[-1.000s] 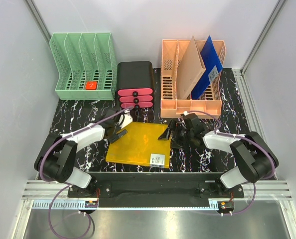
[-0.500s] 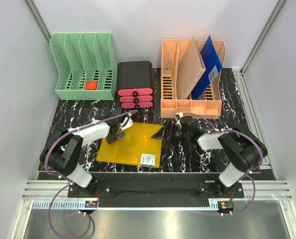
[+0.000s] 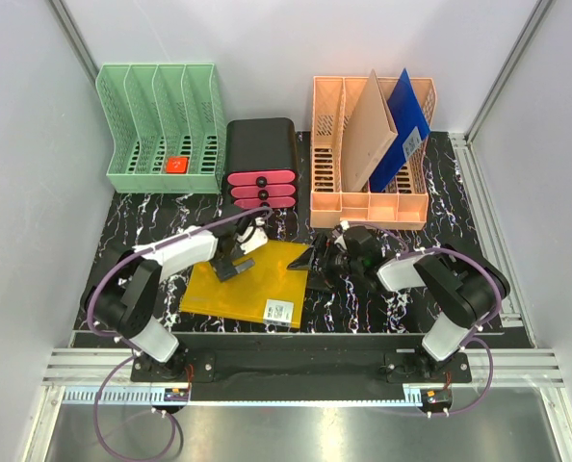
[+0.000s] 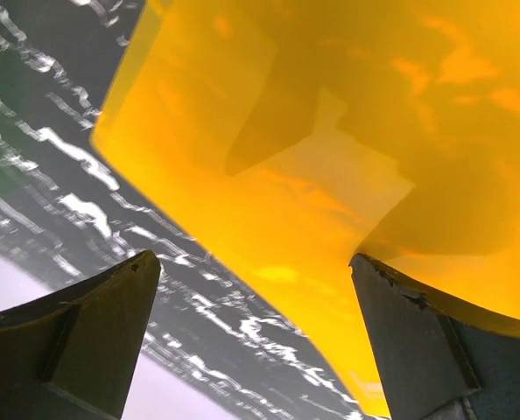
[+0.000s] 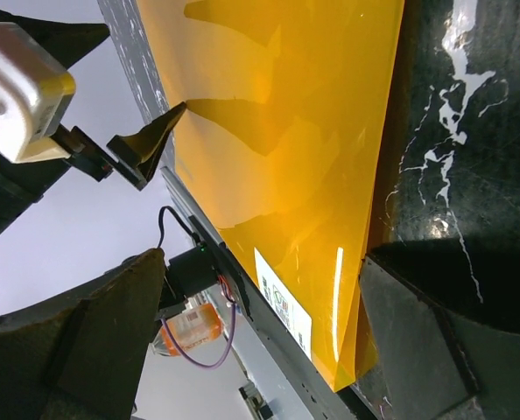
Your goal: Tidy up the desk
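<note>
Worktop [image 3: 151, 217] is the black slab with white marble veining, filling the middle of the top view between the grey walls, just past the arm bases. A yellow folder [image 3: 252, 284] lies flat on its near-middle. The left end effector [image 3: 233, 260] sits over the folder's far-left part and the right end effector [image 3: 325, 260] is at its right edge. Along the back are a green rack [image 3: 161, 125], a black drawer box [image 3: 262, 164] and a peach rack [image 3: 368, 154].

Left wrist cam: left end effector [image 4: 253, 262] is spread wide, gripping nothing, with the folder [image 4: 330, 175] and worktop [image 4: 111, 201] below it.

Right wrist cam: right end effector [image 5: 262, 258] is also wide apart and released. The folder [image 5: 286, 131] edge runs between its fingers, with the worktop [image 5: 470, 131] alongside.
</note>
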{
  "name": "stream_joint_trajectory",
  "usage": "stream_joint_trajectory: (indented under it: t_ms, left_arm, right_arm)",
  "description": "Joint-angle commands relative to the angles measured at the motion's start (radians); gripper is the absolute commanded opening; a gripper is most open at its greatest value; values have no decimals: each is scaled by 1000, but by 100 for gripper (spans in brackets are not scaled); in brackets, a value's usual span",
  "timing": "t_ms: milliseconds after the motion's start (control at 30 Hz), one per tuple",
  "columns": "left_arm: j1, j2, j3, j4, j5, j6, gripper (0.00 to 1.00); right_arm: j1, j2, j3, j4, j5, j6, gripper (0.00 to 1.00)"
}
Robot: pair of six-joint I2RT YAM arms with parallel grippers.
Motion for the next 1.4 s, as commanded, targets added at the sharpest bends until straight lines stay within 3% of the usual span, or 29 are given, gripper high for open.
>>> stream_joint_trajectory:
  t_ms: [0, 133, 400, 767, 1067, 1367]
  left_arm:
    - [34, -29, 21, -66, 219, -104, 99]
    - [203, -157, 110, -121, 219, -74, 99]
    - [446, -212, -51, -6, 98, 61, 99]
    - [452, -132, -137, 89, 73, 29, 99]
    - [455, -72, -137, 74, 150, 7, 99]
    - [420, -37, -114, 23, 214, -11, 99]
  right_arm:
    - [28, -32, 11, -4, -11, 10, 99]
    - [28, -55, 8, -53, 4, -18, 100]
    - [29, -78, -15, -53, 12, -21, 100]
    - [29, -137, -45, -79, 27, -27, 100]
    - [28, -157, -61, -100, 46, -33, 100]
    - [28, -31, -78, -1, 44, -17, 100]
